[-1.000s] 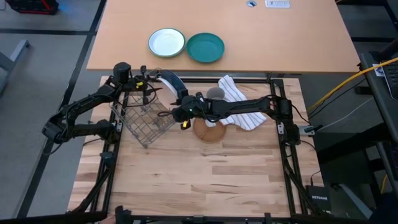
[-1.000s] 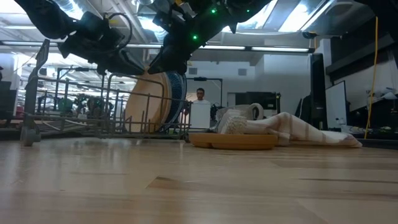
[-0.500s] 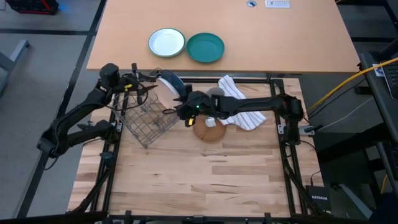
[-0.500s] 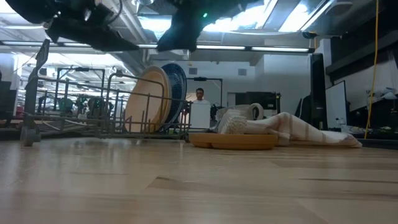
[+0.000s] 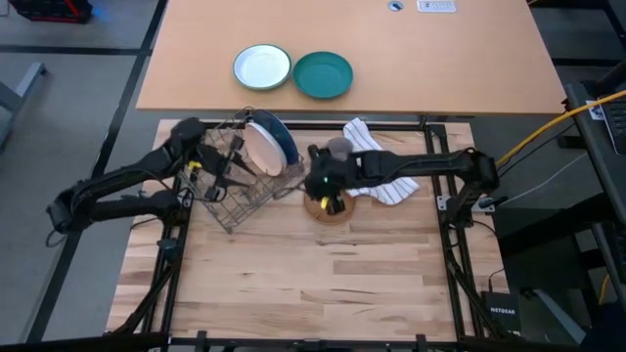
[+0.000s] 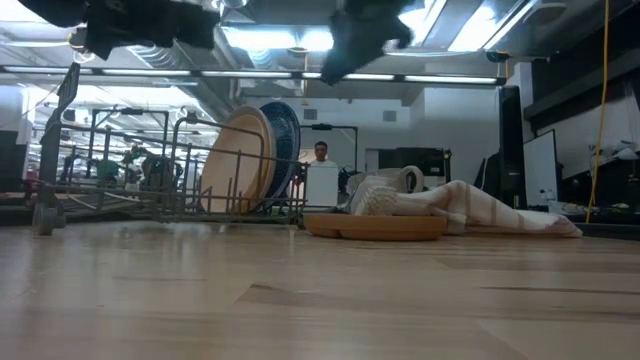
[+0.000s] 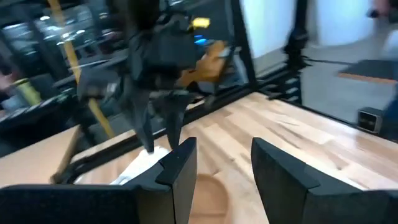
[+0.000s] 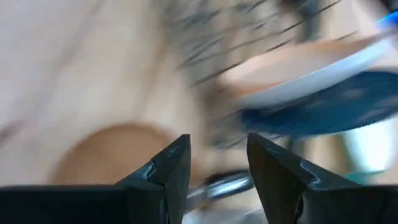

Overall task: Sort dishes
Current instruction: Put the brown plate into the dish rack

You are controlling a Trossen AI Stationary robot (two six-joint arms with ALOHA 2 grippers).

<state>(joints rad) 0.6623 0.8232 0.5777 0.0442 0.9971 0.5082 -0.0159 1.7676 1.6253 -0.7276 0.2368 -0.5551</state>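
The pale pink plate (image 5: 260,149) and the dark blue dotted plate (image 5: 281,138) stand on edge side by side in the wire rack (image 5: 230,186); the low view shows the pink plate (image 6: 238,160) and the blue plate (image 6: 287,135) leaning together. The brown wooden plate (image 6: 375,227) lies flat on the table next to the striped towel (image 5: 377,161). My right gripper (image 5: 328,186) hovers open above the wooden plate (image 8: 106,155). My left gripper (image 5: 220,164) hangs open over the rack; its wrist view (image 7: 224,168) looks toward the right arm.
A white plate with a green rim (image 5: 262,66) and a teal plate (image 5: 323,75) sit on the far table. The striped towel (image 6: 470,215) lies right of the wooden plate. Bare wooden tabletop (image 5: 323,274) stretches toward the near edge. A person shows far behind in the low view.
My right gripper has come away from the blue plate's upper rim, risen, and moved toward the table's right and near side, over the wooden plate. The blue plate now stands in the rack against the pink one. My left gripper has swung toward the near edge, above the rack.
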